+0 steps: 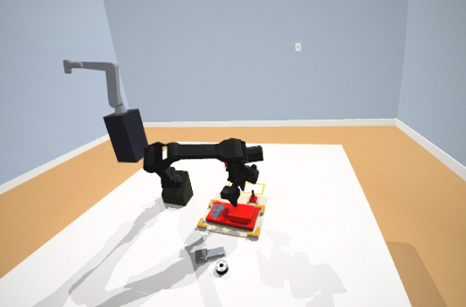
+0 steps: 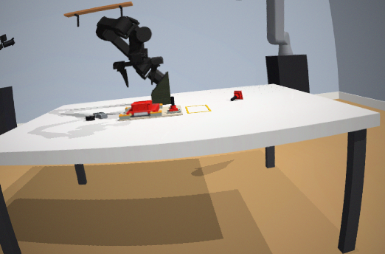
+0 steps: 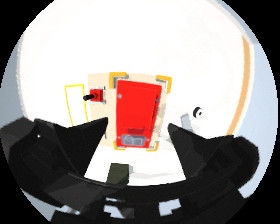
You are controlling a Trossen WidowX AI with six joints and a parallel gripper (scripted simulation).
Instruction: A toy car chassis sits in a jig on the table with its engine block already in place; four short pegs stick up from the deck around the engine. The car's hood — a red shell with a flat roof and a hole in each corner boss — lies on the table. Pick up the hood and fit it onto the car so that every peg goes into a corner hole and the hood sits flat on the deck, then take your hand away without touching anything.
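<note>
The black parallel-jaw gripper is hanging released and empty above the red flat-roofed hood, which is sitting on the chassis in its tan jig (seating unconfirmed), so any downward drift is risking a knock.

Hood on chassis in jig; pincer above, apart; table beneath.

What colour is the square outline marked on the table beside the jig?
Yellow; the square outline shows best in the exterior view, right of the jig.
</note>
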